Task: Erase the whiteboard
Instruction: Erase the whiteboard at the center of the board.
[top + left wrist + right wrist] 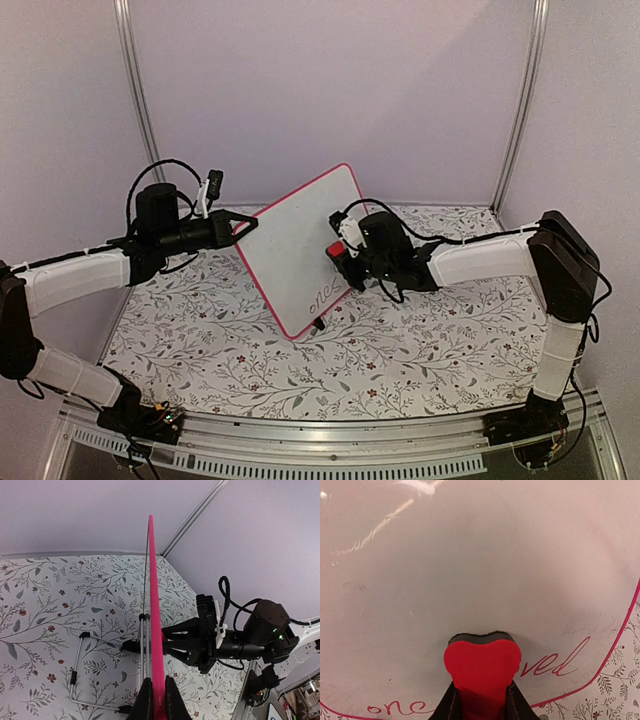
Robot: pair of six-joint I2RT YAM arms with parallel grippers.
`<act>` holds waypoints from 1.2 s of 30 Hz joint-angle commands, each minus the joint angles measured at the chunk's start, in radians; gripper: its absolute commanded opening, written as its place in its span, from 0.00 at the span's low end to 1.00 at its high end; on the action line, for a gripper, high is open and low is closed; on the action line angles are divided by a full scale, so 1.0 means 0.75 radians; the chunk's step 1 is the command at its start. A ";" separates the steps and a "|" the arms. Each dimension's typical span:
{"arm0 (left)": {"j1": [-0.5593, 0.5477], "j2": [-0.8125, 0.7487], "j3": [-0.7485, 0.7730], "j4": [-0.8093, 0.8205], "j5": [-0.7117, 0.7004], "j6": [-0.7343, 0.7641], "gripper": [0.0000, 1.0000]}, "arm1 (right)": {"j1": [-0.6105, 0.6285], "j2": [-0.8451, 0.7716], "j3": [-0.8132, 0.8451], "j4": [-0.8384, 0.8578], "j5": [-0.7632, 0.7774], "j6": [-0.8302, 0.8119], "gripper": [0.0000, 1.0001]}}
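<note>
While the floral-printed surface is lying flat under everything, we are holding the whiteboard up by its left corner. The board is tilting steeply, its smooth white face turning toward the right arm and its written edge sitting lowest. Our left claw is clamping shut on the thin pink frame. Our right claw is squeezing a red heart-shaped eraser, and the eraser's dark felt is pressing against the face above the red script.
</note>
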 commanded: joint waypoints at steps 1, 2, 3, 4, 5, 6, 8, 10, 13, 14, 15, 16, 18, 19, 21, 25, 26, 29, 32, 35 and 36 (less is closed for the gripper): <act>-0.042 -0.024 -0.001 0.068 0.205 -0.056 0.00 | -0.013 0.000 0.026 -0.007 0.005 0.027 0.24; -0.040 -0.025 0.000 0.069 0.205 -0.055 0.00 | -0.013 0.004 0.018 -0.011 0.000 0.032 0.24; -0.040 -0.025 -0.002 0.070 0.205 -0.056 0.00 | -0.013 0.008 0.007 -0.011 -0.006 0.035 0.24; -0.041 -0.024 -0.001 0.069 0.205 -0.056 0.00 | -0.013 0.009 -0.009 -0.011 -0.015 0.041 0.24; -0.042 -0.024 0.000 0.068 0.204 -0.055 0.00 | -0.013 0.008 -0.024 -0.011 -0.024 0.042 0.24; -0.040 -0.024 -0.001 0.069 0.205 -0.055 0.00 | -0.013 0.006 -0.044 -0.010 -0.029 0.042 0.24; -0.041 -0.024 -0.002 0.069 0.204 -0.055 0.00 | -0.013 0.005 -0.073 -0.009 -0.038 0.042 0.24; -0.041 -0.024 -0.002 0.070 0.205 -0.057 0.00 | -0.012 0.003 -0.098 -0.009 -0.047 0.042 0.24; -0.041 -0.024 -0.002 0.070 0.205 -0.057 0.00 | -0.013 0.001 -0.127 -0.007 -0.068 0.042 0.24; -0.041 -0.023 -0.002 0.070 0.205 -0.057 0.00 | -0.013 0.001 -0.135 -0.007 -0.070 0.042 0.23; -0.040 -0.023 -0.003 0.069 0.205 -0.058 0.00 | -0.013 0.002 -0.143 -0.006 -0.073 0.051 0.23; -0.040 -0.023 -0.004 0.069 0.205 -0.057 0.00 | -0.013 0.001 -0.151 -0.005 -0.074 0.080 0.23; -0.040 -0.022 -0.003 0.069 0.205 -0.057 0.00 | -0.013 0.002 -0.162 -0.005 -0.075 0.087 0.23; -0.041 -0.023 -0.004 0.069 0.205 -0.057 0.00 | -0.013 0.003 -0.167 -0.005 -0.075 0.091 0.23; -0.041 -0.022 -0.003 0.070 0.204 -0.058 0.00 | -0.013 0.001 -0.178 -0.001 -0.077 0.095 0.23; -0.042 -0.020 -0.004 0.070 0.205 -0.057 0.00 | -0.013 0.001 -0.187 0.002 -0.071 0.097 0.23; -0.040 -0.020 -0.004 0.070 0.206 -0.057 0.00 | -0.013 0.001 -0.185 0.001 -0.068 0.096 0.23; -0.042 -0.022 -0.003 0.069 0.205 -0.057 0.00 | -0.013 0.001 -0.188 0.001 -0.066 0.095 0.23; -0.041 -0.025 -0.004 0.071 0.202 -0.057 0.00 | -0.013 -0.001 -0.207 0.004 -0.075 0.102 0.23; -0.040 -0.024 -0.002 0.069 0.202 -0.059 0.00 | -0.013 -0.005 -0.235 0.018 -0.076 0.114 0.23; -0.041 -0.022 -0.003 0.070 0.203 -0.058 0.00 | -0.013 -0.005 -0.237 0.021 -0.075 0.115 0.23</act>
